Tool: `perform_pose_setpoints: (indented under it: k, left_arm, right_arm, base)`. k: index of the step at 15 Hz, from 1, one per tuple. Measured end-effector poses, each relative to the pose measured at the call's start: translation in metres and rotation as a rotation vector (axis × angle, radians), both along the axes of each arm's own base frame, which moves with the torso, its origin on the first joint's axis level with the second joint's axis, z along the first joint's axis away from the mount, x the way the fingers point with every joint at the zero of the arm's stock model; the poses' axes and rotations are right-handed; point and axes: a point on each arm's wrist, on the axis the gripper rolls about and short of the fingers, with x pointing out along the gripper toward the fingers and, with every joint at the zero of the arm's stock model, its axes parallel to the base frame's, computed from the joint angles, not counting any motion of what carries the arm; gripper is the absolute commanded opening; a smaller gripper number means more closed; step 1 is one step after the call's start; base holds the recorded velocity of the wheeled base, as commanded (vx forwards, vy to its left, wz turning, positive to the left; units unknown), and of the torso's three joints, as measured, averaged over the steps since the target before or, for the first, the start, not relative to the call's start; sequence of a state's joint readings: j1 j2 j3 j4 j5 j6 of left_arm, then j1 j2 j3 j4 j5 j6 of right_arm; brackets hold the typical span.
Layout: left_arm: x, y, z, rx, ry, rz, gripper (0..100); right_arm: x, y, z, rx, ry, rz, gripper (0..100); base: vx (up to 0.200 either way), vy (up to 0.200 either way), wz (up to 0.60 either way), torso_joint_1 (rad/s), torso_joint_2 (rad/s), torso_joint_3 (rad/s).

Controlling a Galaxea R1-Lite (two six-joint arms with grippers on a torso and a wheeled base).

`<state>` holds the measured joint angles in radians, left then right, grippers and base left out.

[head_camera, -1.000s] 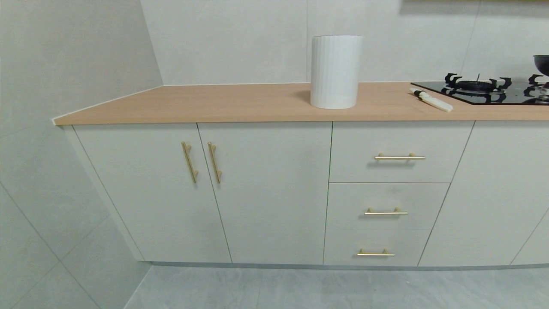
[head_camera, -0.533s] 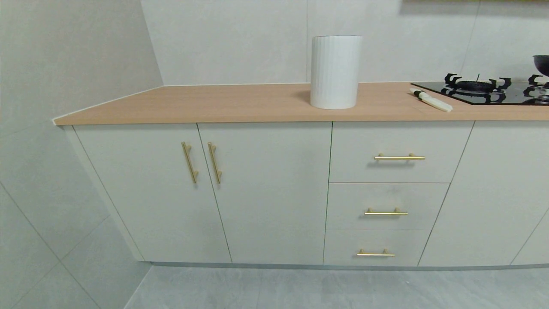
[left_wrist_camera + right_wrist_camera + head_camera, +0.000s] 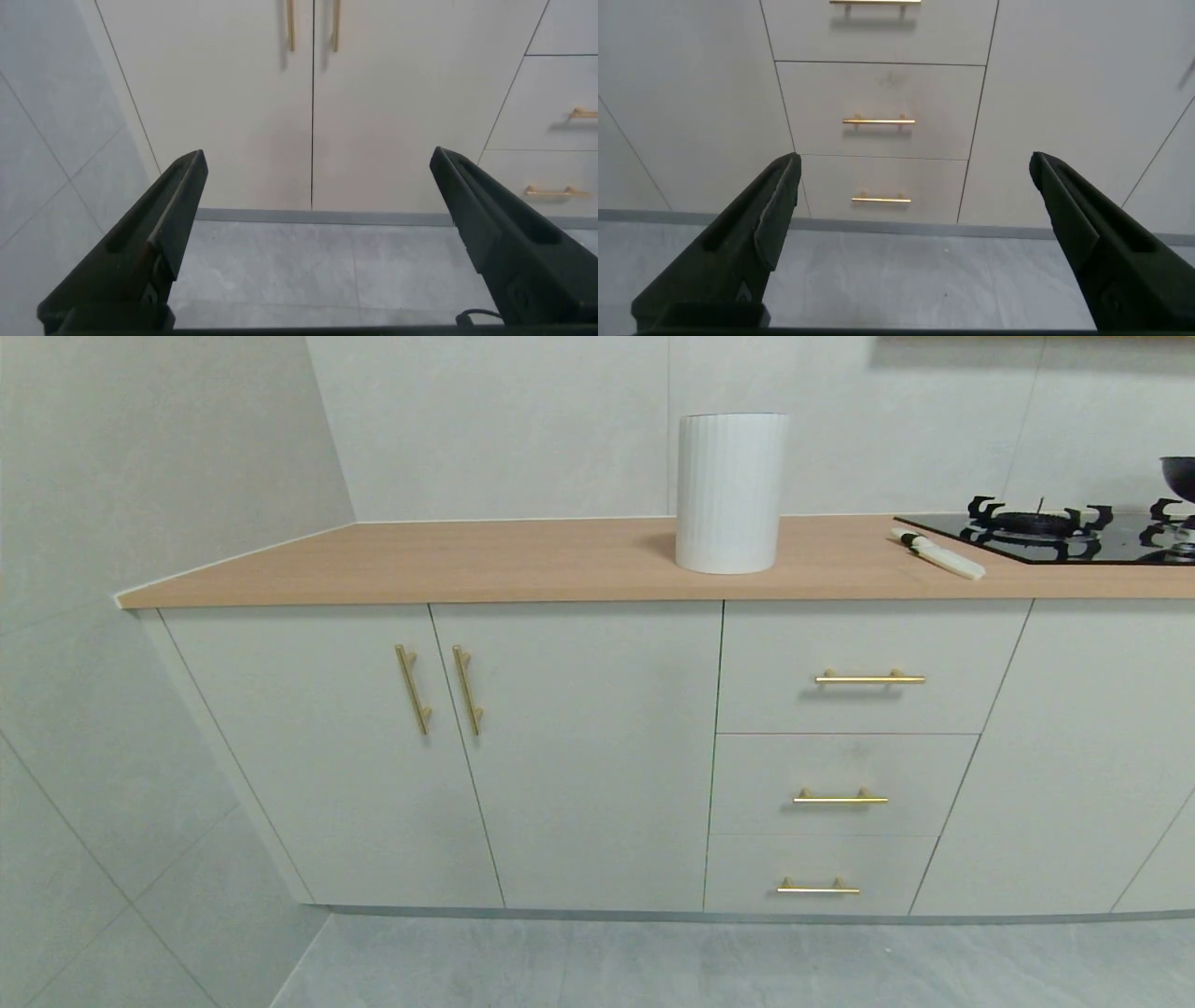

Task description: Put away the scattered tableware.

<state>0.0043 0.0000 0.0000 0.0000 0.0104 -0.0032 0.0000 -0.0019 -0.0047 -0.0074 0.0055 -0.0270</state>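
On the wooden desk [image 3: 467, 560], towards its right end and just beside the black hob [image 3: 1055, 537], lies the one loose piece of tableware in sight, a slim pale utensil [image 3: 936, 553]; its kind is too small to tell; its long axis runs slantwise, from the far left to the near right. A tall white ribbed holder [image 3: 729, 493] stands upright on the same desk, well apart from it to the robot's left, and looks the likely place for it. Both claws hang well above the floor, at about desk level; the left claw [image 3: 318, 163] faces the cupboard doors [image 3: 313, 93], the right claw [image 3: 915, 163] faces the drawers [image 3: 878, 121]; each has its jaws spread wide with nothing between them. The utensil thus lies ahead and to the right of both; the right arm is probably the nearer, and its claw would want to close across the utensil's narrow width, not along its length.
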Motion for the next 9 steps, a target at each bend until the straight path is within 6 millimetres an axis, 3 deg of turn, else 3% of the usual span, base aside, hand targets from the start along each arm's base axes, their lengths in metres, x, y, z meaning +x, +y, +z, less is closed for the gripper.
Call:
perform_pose_setpoints:
  k: [9]
  left_arm:
    - [0.0000,0.0000,0.0000,0.001,0.000,0.000,100]
  right_arm:
    - [0.0003,-0.0002,-0.0017,0.032,0.007,-0.010,100]
  base:
    - [0.000,0.000,0.00,0.000,0.00,0.000]
